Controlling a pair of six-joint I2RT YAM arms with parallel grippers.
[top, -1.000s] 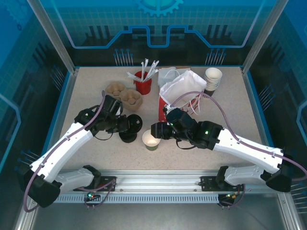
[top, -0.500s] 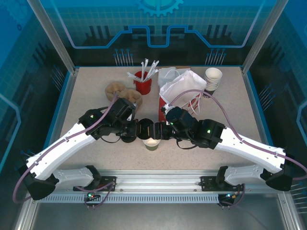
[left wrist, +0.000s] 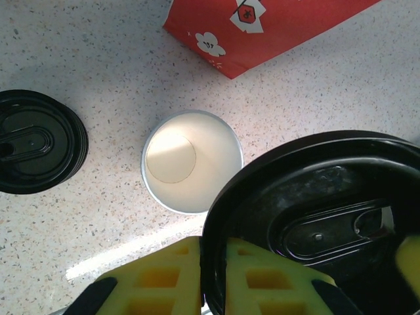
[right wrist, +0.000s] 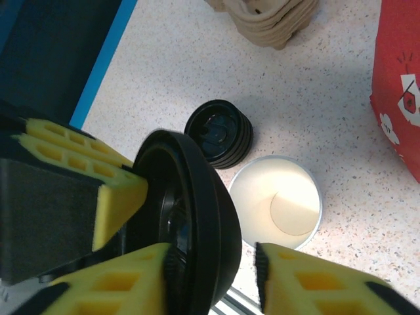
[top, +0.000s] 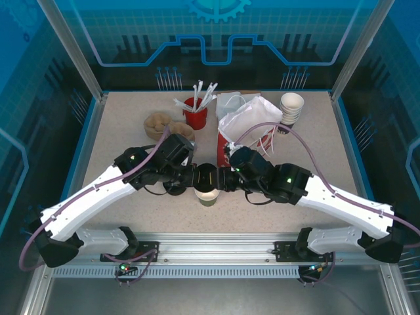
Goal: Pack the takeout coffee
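1. Top external view: both arms meet over the middle of the bench point(top: 118, 131). The left claw point(top: 194, 177) is clamped on a black lid point(top: 205, 174), held well above the takeout coffee cup point(top: 207, 196). The cup stands upright and unlidded on the bench, just in front of the red-and-white paper bag point(top: 237, 125). The right claw point(top: 220, 178) is at the lid's opposite side.
2. Left wrist view: the yellow fingers are closed tight on the lid's rim. The cup, white inside, stands below, between a stack of loose lids point(left wrist: 36, 141) and the bag, touching neither.
3. Right wrist view: the right claw is partly open and straddles the lid's rim. One finger meets the lid; a gap shows at the other, so no grip.
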